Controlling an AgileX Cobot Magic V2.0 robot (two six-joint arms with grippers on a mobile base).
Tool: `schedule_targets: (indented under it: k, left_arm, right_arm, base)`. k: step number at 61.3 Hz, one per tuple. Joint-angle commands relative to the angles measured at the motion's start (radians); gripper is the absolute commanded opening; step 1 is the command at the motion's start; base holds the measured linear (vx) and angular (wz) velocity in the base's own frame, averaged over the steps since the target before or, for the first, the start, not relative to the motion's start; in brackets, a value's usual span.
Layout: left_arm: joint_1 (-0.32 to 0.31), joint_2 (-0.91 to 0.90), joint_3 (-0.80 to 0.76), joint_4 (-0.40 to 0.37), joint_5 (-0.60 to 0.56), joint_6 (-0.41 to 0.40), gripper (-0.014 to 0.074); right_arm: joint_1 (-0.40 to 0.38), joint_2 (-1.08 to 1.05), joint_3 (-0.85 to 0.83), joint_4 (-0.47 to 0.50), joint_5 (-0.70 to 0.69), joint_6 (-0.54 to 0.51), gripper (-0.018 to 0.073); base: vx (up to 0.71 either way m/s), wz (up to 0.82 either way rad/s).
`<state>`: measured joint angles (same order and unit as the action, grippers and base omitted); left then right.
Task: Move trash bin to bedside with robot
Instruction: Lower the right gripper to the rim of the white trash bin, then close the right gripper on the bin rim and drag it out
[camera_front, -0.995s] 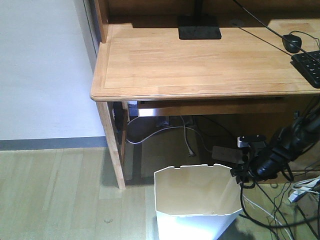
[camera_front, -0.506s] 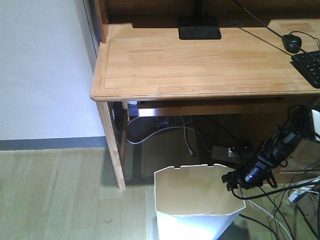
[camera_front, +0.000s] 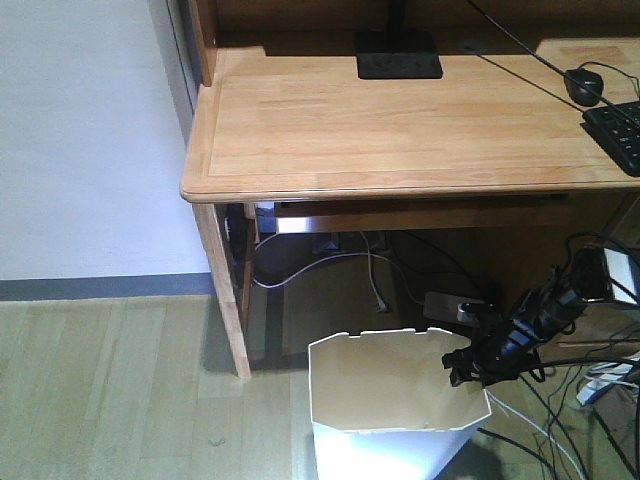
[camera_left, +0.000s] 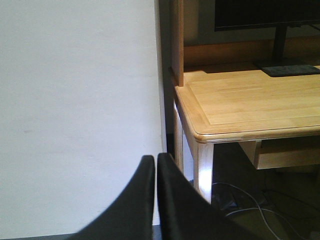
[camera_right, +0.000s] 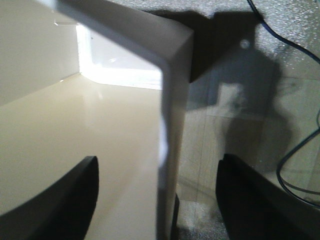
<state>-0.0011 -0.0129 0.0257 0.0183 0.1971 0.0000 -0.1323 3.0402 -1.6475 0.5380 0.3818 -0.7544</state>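
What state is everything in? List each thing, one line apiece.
bin: upright on the floor, top open.
right hand: open, straddling the bin's wall.
left hand: shut, holding nothing.
monitor: screen dark.

No legible text, labels or numbers, keyboard (camera_front: 618, 130) keys unreadable
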Motion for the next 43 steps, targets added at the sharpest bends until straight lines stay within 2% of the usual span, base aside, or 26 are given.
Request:
schedule_targets:
  k: [1, 4, 12, 22, 28, 37, 43]
  left_arm:
    - [-0.002, -0.014, 0.019, -0.004, -0.068, 0.0, -0.0006]
    - [-0.002, -0.014, 0.019, -0.004, -0.068, 0.0, -0.0006]
    - [-0.002, -0.014, 0.019, -0.004, -0.068, 0.0, -0.0006]
    - [-0.002, -0.014, 0.019, -0.004, -0.068, 0.0, -0.0006]
    - [-0.002, -0.014, 0.019, -0.004, -0.068, 0.0, -0.0006]
    - [-0.002, -0.014, 0.019, -0.004, -0.068, 0.0, -0.0006]
    - [-0.002, -0.014, 0.019, -0.004, -0.068, 0.0, -0.0006]
  right_arm:
    - [-0.005, -0.044, -0.046, -0.006, 0.053, -0.007, 0.0386]
    - [-0.005, -0.041, -0.058, -0.006, 0.071, -0.007, 0.0318]
    - [-0.006, -0.041, -0.07, 0.01, 0.097, -0.005, -0.0017]
    - [-0.007, -0.063, -0.066, 0.038, 0.111, -0.004, -0.0012]
    - [-0.007, -0.1, -0.04, 0.073, 0.1, -0.038, -0.0008]
    - [-0.007, -0.16, 0.038, 0.179, 0.083, -0.147, -0.0009]
    - [-0.007, -0.205, 0.102, 0.309, 0.093, -0.276, -0.0009]
  base:
    - [0.0, 0.0]
    - [0.0, 0.0]
    - [0.0, 0.0]
    - [0.0, 0.0]
    - [0.0, 0.0]
    - [0.0, 0.0]
    - [0.0, 0.0]
